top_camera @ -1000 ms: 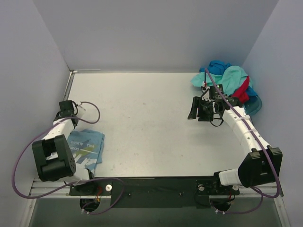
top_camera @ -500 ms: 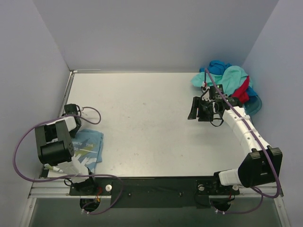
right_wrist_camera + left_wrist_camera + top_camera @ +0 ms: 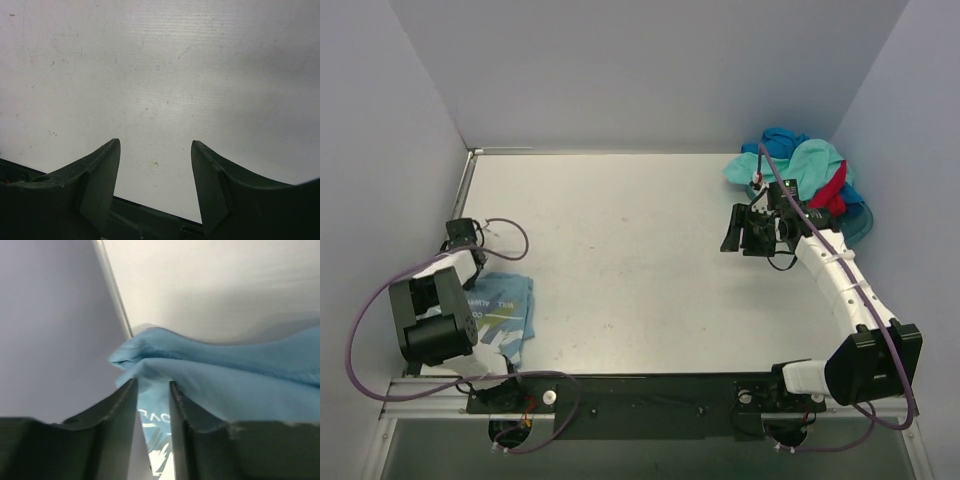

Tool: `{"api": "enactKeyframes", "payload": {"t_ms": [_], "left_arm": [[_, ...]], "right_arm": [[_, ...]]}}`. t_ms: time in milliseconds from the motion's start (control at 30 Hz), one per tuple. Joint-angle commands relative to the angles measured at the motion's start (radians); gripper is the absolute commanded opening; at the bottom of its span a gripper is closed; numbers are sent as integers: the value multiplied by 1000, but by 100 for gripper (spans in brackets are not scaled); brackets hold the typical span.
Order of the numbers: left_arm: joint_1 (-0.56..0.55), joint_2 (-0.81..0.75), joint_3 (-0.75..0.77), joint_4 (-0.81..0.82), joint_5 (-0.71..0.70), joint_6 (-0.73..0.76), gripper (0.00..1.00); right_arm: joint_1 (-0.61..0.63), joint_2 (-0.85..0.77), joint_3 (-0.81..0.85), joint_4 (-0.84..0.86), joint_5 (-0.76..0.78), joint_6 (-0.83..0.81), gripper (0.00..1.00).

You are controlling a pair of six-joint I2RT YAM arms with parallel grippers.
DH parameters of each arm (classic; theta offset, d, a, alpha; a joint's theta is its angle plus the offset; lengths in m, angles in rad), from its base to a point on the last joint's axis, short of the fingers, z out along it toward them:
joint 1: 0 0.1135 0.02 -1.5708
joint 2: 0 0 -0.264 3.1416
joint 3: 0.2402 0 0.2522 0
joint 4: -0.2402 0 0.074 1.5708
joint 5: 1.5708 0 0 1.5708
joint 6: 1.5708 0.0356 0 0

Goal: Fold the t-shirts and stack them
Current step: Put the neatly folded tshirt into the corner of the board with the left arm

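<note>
Down low, the left gripper (image 3: 153, 383) fills the bottom edge, its 2 dark fingers (image 3: 117, 407) only a narrow slot apart. The sky-blue t-shirt (image 3: 240, 377) bulges right behind the tips, and a folded edge pokes toward the lavender wall (image 3: 50, 325). White print (image 3: 156, 437) shows through the slot. Whether cloth is pinched, can't tell. Above, the pale table (image 3: 210, 280), with a metal rail (image 3: 114, 287) along its edge.

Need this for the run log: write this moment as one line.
left gripper: at light-blue shirt edge, grip unclear | right gripper: open over table | shirt pile: far-right corner, unfolded
</note>
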Motion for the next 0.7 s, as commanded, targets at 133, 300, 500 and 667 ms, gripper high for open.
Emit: {"api": "enactKeyframes", "payload": {"t_ms": [133,300,500,667], "left_arm": [[-90,-387,210,-259,538,-159,76],[-253,-524,170,-326,680,-330,85],[-394,-730,7,-183,627,-576,88],[-396,-836,-137,-91,602,-638,89]], "right_arm": [[-9,-127,-67,71,65,30,55],[-9,-349,-298,277,149,90,55],[-10,-645,-614,528,313,106,56],[-10,-841,-811,632,410,72,57]]}}
